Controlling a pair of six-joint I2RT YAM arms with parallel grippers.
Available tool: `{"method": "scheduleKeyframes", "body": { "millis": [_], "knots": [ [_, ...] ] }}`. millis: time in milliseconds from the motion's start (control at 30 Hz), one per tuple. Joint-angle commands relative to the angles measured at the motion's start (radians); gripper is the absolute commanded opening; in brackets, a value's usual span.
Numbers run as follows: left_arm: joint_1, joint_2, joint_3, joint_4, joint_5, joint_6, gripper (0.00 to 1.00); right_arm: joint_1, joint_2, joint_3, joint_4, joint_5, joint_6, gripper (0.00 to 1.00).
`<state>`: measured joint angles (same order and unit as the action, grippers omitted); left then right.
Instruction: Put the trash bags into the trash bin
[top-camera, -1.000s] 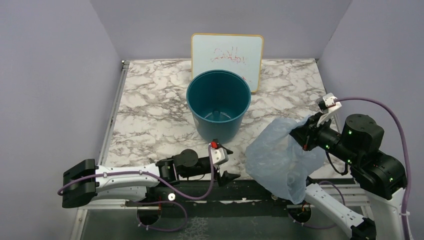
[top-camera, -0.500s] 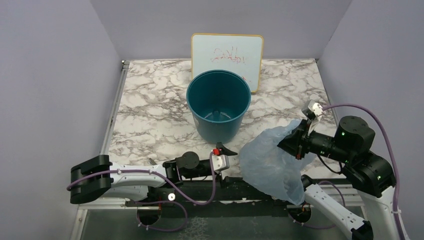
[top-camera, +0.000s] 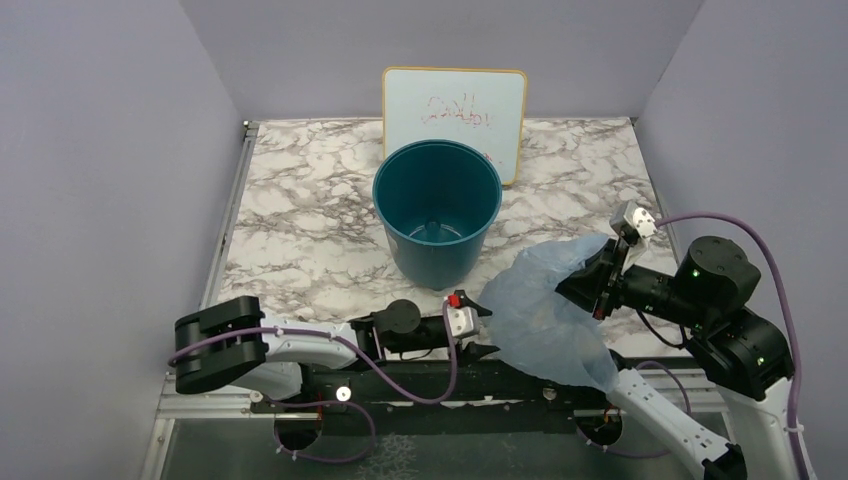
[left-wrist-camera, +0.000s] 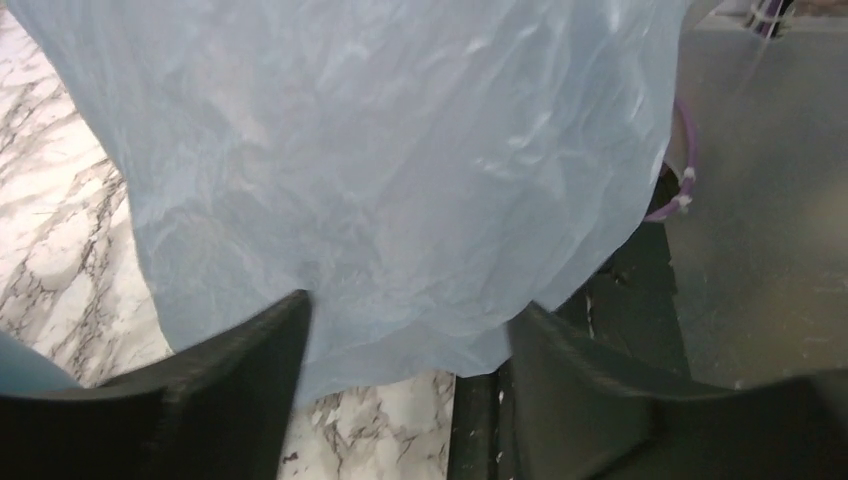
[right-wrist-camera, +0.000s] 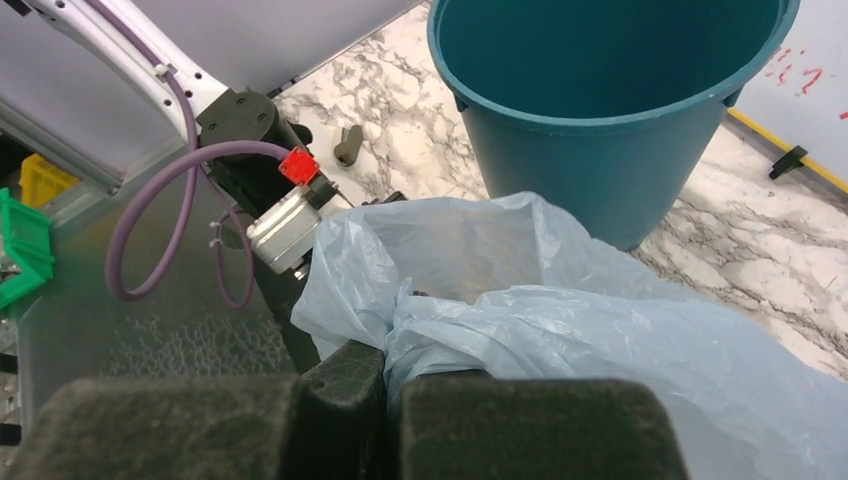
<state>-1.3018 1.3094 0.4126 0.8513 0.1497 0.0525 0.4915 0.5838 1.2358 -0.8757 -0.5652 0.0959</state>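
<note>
1. Step in hand, as judged: two-arm handling of trash bag (top-camera: 545, 315), right hand holding, left hand reaching for a second grip.
2. Right gripper (top-camera: 597, 282) fingers (right-wrist-camera: 340, 395) pinched tight on a gathered fold of bag; wrist view shows film bunched between the two pads.
3. Left gripper (top-camera: 478, 330) fingers (left-wrist-camera: 215, 395) spread wide, straddling the bag's lower bulge in wrist view; film sits between them, no pinch visible yet.
4. Bag location: hanging from right grip at about 4 o'clock of trash bin (top-camera: 437, 210), near the bin but apart from it, lower part draping toward the near edge of the desk (top-camera: 300, 230) at 6 o'clock.
5. To do it well: close left fingers only once a good fold sits deep between the pads, not just a single thin layer at the tips; film slippery, likely to slide out.
6. Keep right grip firm while left closes; avoid pulling apart hard, thin plastic could tear.
7. Next likely need: lift both grips above the rim, carry toward 11 o'clock, lower the loose bulk in first.
8. Risk: bag dragging on the rim and tipping the light bin.
9. Bin: upright, near desk centre, whiteboard (top-camera: 455, 115) behind at 12 o'clock; inside looks empty, bare teal floor visible.
10. Bag: opening crumpled in right wrist view, no contents discernible.
</note>
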Motion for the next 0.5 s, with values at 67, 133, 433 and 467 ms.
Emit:
{"method": "scheduleKeyframes", "body": {
  "millis": [67, 133, 433, 467],
  "knots": [
    [-0.007, 0.042, 0.047, 0.073, 0.010, -0.007, 0.35, 0.000, 0.003, -0.022, 0.020, 0.076, -0.012, 0.01],
    [-0.007, 0.039, 0.049, 0.072, 0.017, -0.006, 0.15, 0.001, -0.005, -0.029, 0.031, 0.129, -0.008, 0.01],
    [-0.007, -0.157, 0.063, -0.104, 0.000, -0.013, 0.00, 0.001, 0.025, -0.030, -0.001, 0.411, -0.010, 0.01],
    [-0.007, -0.191, 0.078, -0.168, 0.000, -0.001, 0.00, 0.001, 0.025, -0.033, 0.003, 0.412, -0.003, 0.01]
  ]
}}
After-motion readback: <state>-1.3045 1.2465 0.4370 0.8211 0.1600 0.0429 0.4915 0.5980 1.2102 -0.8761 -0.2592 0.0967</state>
